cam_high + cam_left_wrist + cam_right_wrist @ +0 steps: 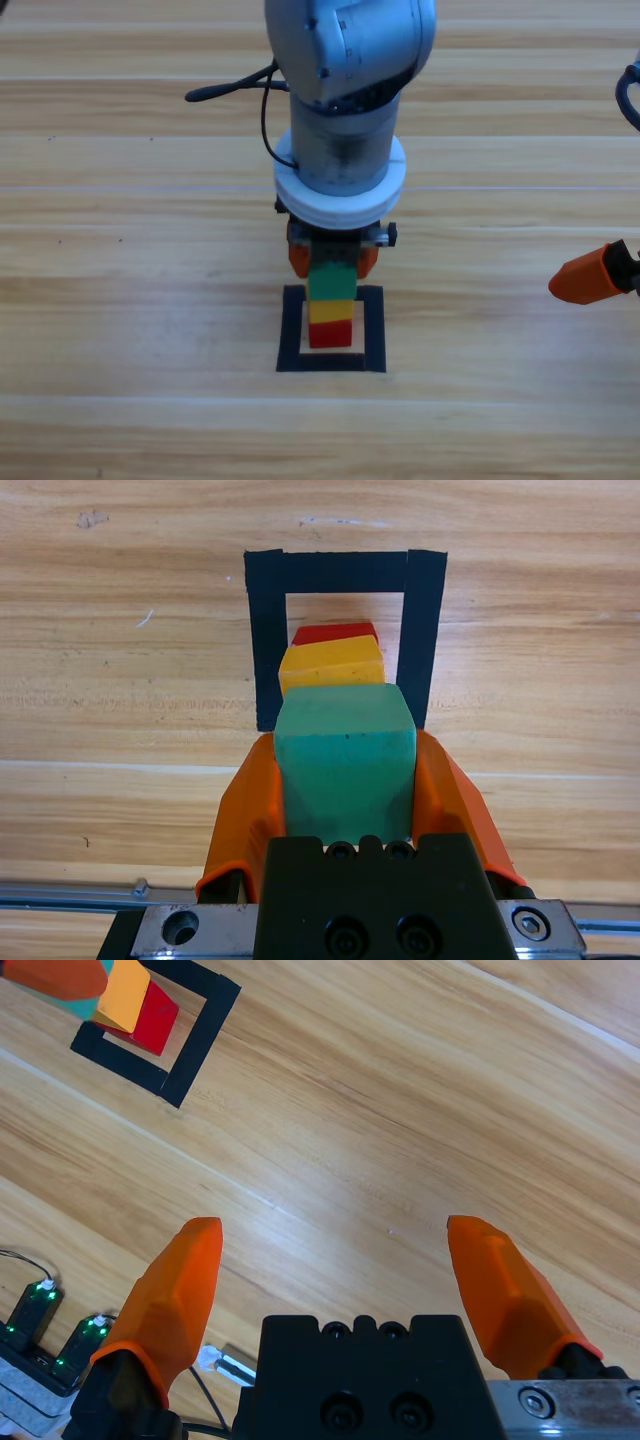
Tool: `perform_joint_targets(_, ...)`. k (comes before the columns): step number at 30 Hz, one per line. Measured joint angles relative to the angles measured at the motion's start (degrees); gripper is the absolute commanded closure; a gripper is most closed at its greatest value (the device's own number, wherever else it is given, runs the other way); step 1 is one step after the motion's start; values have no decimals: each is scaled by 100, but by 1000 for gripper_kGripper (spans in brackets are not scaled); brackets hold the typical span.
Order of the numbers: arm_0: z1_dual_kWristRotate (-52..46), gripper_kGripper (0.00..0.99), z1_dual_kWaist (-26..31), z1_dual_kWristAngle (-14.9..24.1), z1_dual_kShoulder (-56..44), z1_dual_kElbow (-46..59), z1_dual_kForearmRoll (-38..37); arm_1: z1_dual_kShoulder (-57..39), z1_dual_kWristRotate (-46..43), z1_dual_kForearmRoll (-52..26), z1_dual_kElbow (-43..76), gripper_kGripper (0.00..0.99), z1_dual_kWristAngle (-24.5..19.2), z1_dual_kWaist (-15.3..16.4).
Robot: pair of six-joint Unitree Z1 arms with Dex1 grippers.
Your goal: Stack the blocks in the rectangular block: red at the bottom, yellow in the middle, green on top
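My left claw (345,780) is clamped on the green cube (345,765), one orange jaw pressed flat to each side of it, and it holds that cube directly over the tape square (331,361). From the left wrist view, the green cube sits above the yellow cube (332,665), which rests on the red cube (334,633), and both lower cubes stand inside the tape square, toward its middle. In the high view the three colours line up as one column within the square: red (330,335) lowest, yellow (330,311) next, green (331,279) uppermost. I cannot tell whether green is fully seated on yellow or just shy of it.

I judge this to be the last step, placing green on top. What comes next, I think, is a gentle spread of the jaws with no sideways drag, then a straight lift clear, since any nudge could topple the column.

My right claw (588,277) waits well off to the right of the square above the worktop (130,300), jaws spread wide and holding nothing.
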Motion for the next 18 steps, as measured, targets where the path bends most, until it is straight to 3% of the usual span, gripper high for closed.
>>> perform_joint_targets(5,22,961,0,1,5,0,1,0,0,0,0,1,0,0)
perform_joint_targets(8,22,861,0,1,5,0,1,0,0,0,0,1,0,0)
perform_joint_targets(10,29,631,0,1,5,-1,1,0,0,0,0,1,0,0)
perform_joint_targets(12,45,102,0,1,6,-24,2,0,0,0,0,1,0,0)
perform_joint_targets(13,46,7,0,1,11,-51,2,0,0,0,0,1,0,0)
perform_joint_targets(18,46,0,0,18,19,-146,2,0,0,0,0,1,-82,8)
